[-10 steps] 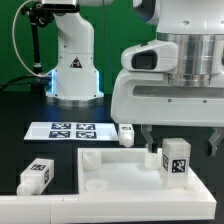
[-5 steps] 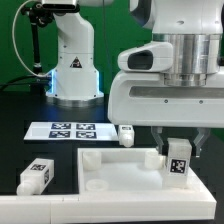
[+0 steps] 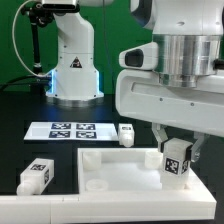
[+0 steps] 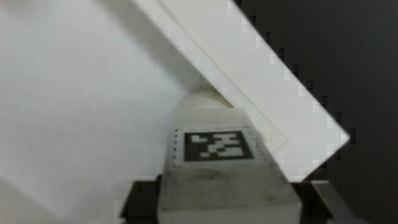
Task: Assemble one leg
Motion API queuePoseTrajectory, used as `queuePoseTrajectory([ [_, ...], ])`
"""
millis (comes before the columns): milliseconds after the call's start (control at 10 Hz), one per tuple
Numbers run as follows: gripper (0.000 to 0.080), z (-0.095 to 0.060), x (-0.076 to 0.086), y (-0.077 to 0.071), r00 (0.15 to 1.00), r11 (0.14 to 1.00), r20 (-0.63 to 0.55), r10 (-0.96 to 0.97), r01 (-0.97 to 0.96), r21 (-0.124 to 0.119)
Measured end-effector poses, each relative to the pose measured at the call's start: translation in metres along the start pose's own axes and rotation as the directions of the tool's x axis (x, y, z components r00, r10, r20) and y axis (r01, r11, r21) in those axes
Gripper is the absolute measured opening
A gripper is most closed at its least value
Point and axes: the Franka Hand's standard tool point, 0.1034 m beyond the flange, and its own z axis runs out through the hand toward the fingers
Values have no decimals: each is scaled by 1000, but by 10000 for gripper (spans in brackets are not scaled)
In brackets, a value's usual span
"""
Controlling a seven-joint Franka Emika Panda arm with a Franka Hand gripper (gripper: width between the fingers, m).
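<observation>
My gripper [image 3: 177,148] is shut on a leg [image 3: 177,158], a small white block with a black-and-white tag, at the exterior view's right. The leg stands upright on or just above the wide flat white panel [image 3: 105,172]; I cannot tell if it touches. In the wrist view the leg [image 4: 222,165] sits between my dark fingers [image 4: 148,200], its tag facing the camera, with the panel [image 4: 89,100] behind it. A second leg [image 3: 36,175] lies on the table left of the panel. A third leg [image 3: 126,133] lies behind the panel.
The marker board [image 3: 68,130] lies flat behind the panel on the exterior view's left. The arm's white base [image 3: 75,65] stands at the back. The panel has round sockets near its corners [image 3: 98,186]. The table is black.
My fingers have closed in from both sides onto the leg on the panel. The leg has now turned about its upright axis. The other legs have not moved.
</observation>
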Motion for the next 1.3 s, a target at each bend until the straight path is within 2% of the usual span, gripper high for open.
queuePoseTrajectory([
  [200,285,0,0,0,965,965,20,263,-263,6],
  [300,285,0,-3,-1,920,920,20,391,-391,2],
  [600,285,1,-4,-1,862,862,19,506,-506,1],
  [700,285,1,-4,-1,891,891,18,453,-454,2],
  [800,513,1,-4,-1,934,934,6,358,-358,7],
  [900,513,3,-6,-2,988,988,-14,155,-154,17],
  [1000,625,5,-7,-2,996,996,-34,-87,88,35],
  [1200,642,4,-14,-2,971,971,-49,-235,237,30],
  [1300,648,5,-12,-1,949,950,-51,-310,311,25],
])
